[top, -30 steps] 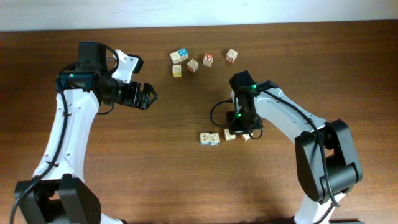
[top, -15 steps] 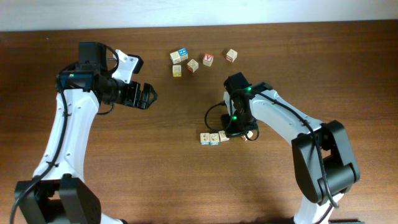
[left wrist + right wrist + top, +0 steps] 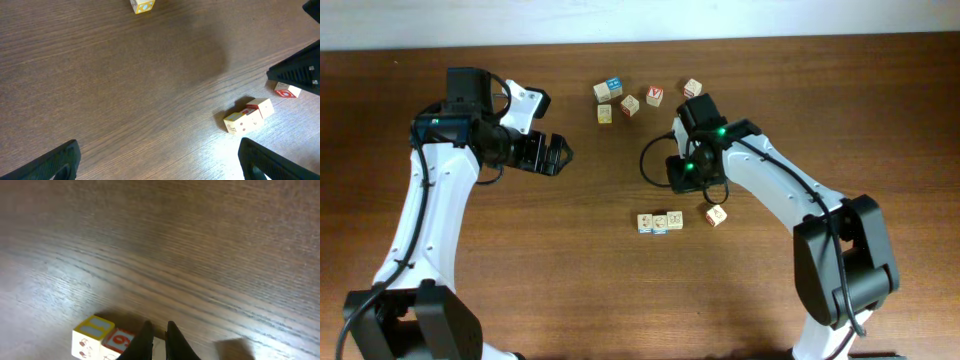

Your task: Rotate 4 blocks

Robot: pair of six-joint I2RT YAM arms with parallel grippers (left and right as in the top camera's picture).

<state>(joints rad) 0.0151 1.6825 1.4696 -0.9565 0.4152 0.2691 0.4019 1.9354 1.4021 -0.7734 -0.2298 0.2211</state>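
**Right arm off the blocks: three now sit in a row, one waits apart.**

On the table (image 3: 520,260) we see the right arm (image 3: 770,185) drawn back toward the far edge, where a second ago it was down over the blocks. The left arm (image 3: 425,200) has not stirred, and its left claw (image 3: 558,158) is spread wide and empty. The right claw (image 3: 159,326) hangs clear of the wood, its fingers all but together with only a thin slit between them, and it holds nothing. The cube it was nudging now touches the pair, making a row of three blocks (image 3: 660,221) near the table's middle. The fourth block (image 3: 716,215) lies uncovered to the right of the row, apart and askew. We judge three handled and that last one next. Six other cubes (image 3: 630,104) near the far edge are unmoved.
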